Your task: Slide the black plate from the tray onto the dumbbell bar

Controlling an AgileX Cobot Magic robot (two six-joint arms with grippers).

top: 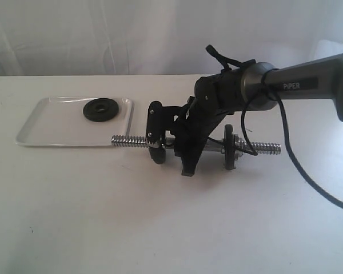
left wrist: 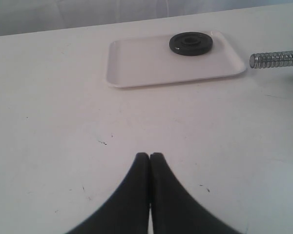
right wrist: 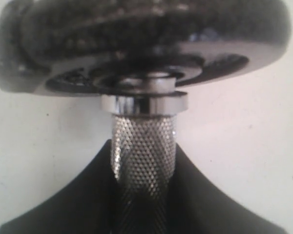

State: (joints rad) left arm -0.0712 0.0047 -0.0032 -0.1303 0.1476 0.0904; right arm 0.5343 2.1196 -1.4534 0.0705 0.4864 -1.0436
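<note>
Black plate (top: 101,109) on tray (top: 46,128), right gripper (right wrist: 144,163) clamping dumbbell bar (top: 266,148)

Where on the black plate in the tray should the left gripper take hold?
Probably from above, pinching the ring between centre hole and outer edge. The black plate lies flat in the tray, whose lip would hinder a sideways approach.

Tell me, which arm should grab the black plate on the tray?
Left. The left gripper is empty and faces the black plate on the tray; the right gripper is busy clamping the dumbbell bar.
</note>
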